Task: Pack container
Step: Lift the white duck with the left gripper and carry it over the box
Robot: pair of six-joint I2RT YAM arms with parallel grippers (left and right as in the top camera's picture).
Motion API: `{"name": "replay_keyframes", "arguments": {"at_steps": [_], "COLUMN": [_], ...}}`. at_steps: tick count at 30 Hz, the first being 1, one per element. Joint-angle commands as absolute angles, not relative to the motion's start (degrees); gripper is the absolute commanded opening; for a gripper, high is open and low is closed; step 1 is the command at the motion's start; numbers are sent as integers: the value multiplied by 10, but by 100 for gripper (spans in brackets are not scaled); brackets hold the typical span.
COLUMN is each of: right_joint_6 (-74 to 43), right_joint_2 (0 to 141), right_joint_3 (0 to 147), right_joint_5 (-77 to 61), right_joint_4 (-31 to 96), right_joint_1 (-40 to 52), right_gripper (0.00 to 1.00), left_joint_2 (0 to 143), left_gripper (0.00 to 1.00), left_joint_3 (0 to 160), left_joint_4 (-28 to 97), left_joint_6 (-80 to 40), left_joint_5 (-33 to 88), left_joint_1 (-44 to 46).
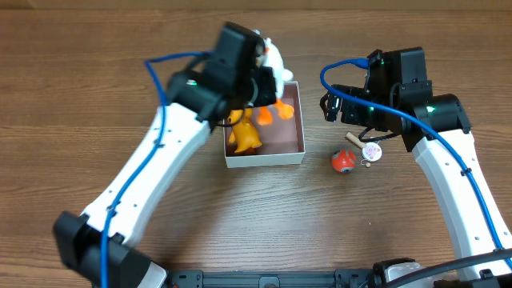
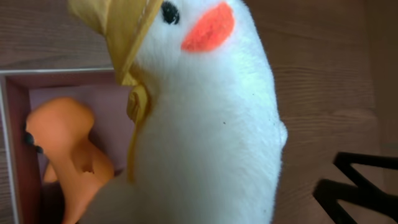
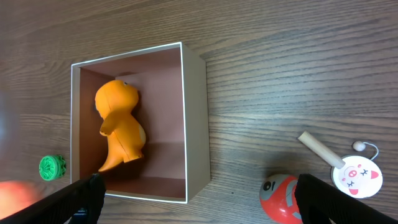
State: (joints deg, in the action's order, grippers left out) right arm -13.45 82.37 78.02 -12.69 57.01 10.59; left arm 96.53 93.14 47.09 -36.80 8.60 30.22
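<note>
The container stands mid-table, white-walled with a maroon inside, and an orange dinosaur toy lies in its left half. My left gripper is shut on a white plush duck with orange feet and holds it over the container's back edge. In the left wrist view the duck fills the frame, with the dinosaur below in the container. My right gripper is open and empty, right of the container. In its view the container lies off to the left.
A red ball toy and a pig-face rattle drum with a wooden handle lie right of the container. Both show in the right wrist view, ball and rattle. A small green toy lies by the container's left side.
</note>
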Motion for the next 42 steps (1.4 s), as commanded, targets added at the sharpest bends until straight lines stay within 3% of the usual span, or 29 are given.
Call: {"name": "replay_keyframes", "arguments": {"at_steps": [1, 22, 42], "right_joint_6": [-136, -136, -136], "right_joint_2": [823, 823, 823], "right_joint_3": [795, 795, 795], "right_joint_5": [-130, -130, -130], "right_joint_4": [568, 568, 567], "right_joint_1": [109, 109, 109], "right_gripper": [100, 100, 100], "left_joint_2": [1023, 1177, 1158], "left_gripper": [4, 4, 4], "left_joint_3": [936, 936, 937], "left_joint_4": [442, 378, 406], "left_joint_6": [-411, -357, -347], "left_joint_5": [29, 15, -11], "left_joint_1": [321, 315, 353]}}
